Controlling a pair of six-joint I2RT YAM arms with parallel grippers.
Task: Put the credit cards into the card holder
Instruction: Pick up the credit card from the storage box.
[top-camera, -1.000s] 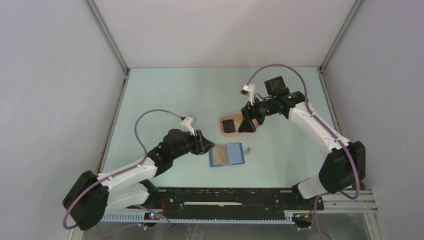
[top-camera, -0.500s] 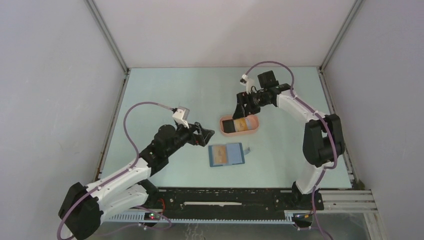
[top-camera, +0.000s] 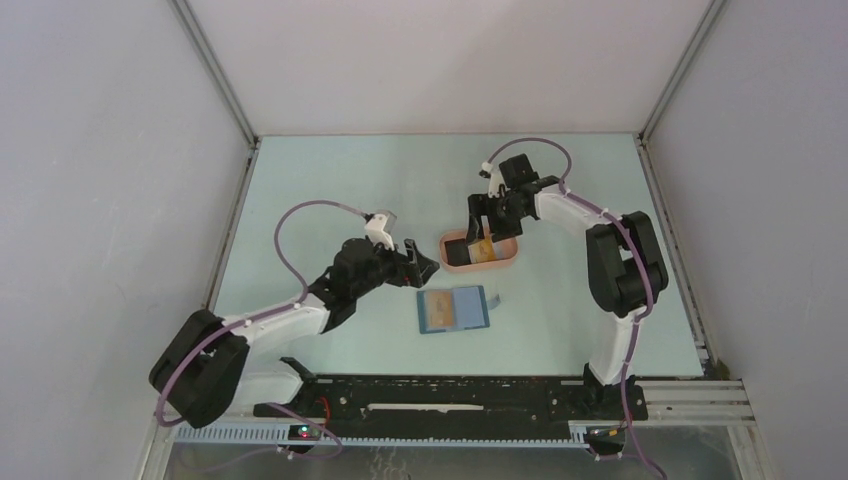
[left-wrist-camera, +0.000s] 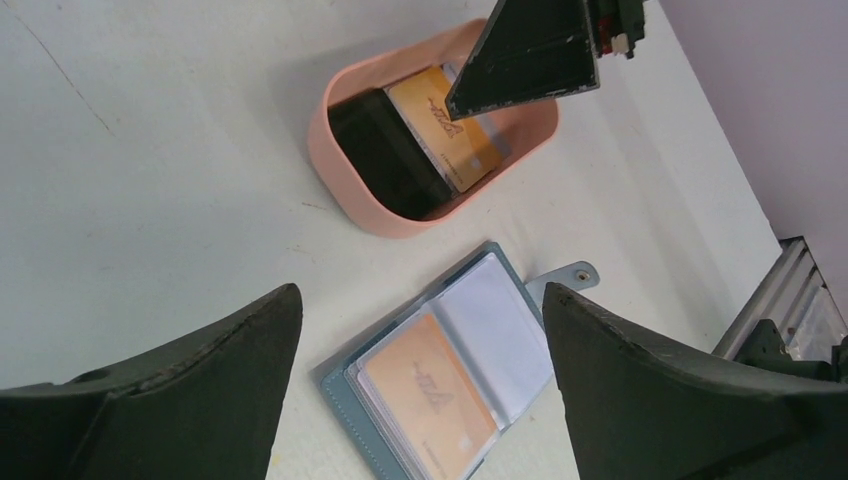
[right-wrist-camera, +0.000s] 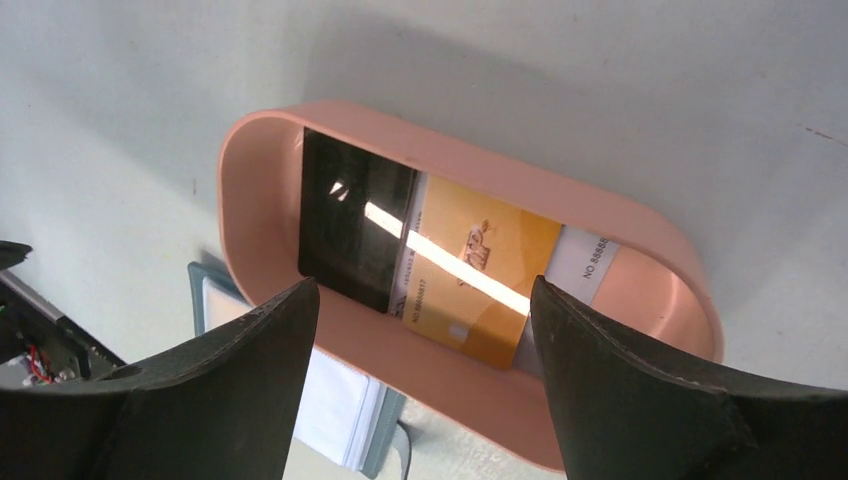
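Top external view has the small blue leather-like folding card holder (top-camera: 455, 310) lying open on the pale table (top-camera: 330, 200), with one orange-printed plastic credit card (left-wrist-camera: 428, 395) tucked in its left half. Just behind it sits a salmon-pink oval plastic tray (top-camera: 507, 262) holding a black card (left-wrist-camera: 385, 155), an orange card (left-wrist-camera: 440, 132) and a white card (right-wrist-camera: 585, 262) underneath. Beside the wallet's far-left corner hangs the left gripper (top-camera: 418, 268), fingers spread wide, empty. Over the tray hovers the right gripper (top-camera: 482, 225), fingers wide apart, holding nothing.
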